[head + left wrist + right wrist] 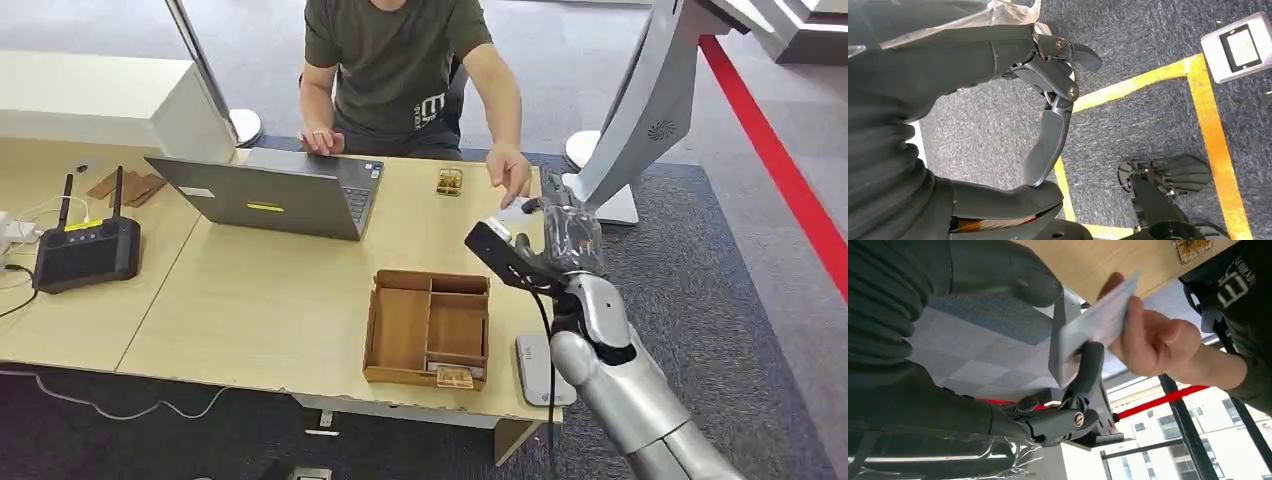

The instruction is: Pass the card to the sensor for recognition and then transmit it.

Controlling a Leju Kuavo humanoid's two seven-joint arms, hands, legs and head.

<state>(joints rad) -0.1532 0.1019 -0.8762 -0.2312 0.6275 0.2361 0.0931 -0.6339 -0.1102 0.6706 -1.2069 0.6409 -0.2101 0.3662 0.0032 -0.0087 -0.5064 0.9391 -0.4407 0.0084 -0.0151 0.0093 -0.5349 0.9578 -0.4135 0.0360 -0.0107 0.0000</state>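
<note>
My right hand (560, 238) is raised over the table's right edge and pinches a pale card (1093, 325) between its thumb (998, 275) and a dark finger (1089, 365). A person's hand (1153, 337) grips the card's other end. From the head view, that person's hand (510, 172) reaches down to the white card (511, 213) just above my hand. The white sensor pad (533, 366) lies flat at the table's near right corner, below my forearm. My left hand (1048, 100) hangs above the carpet with its fingers curled to the thumb and nothing in it.
A wooden compartment tray (400, 325) sits left of the sensor. An open laptop (270, 190) stands before the seated person, a small golden object (449, 181) beside it. A black controller (85, 250) is at the far left. A white stand (640, 110) rises right of the table.
</note>
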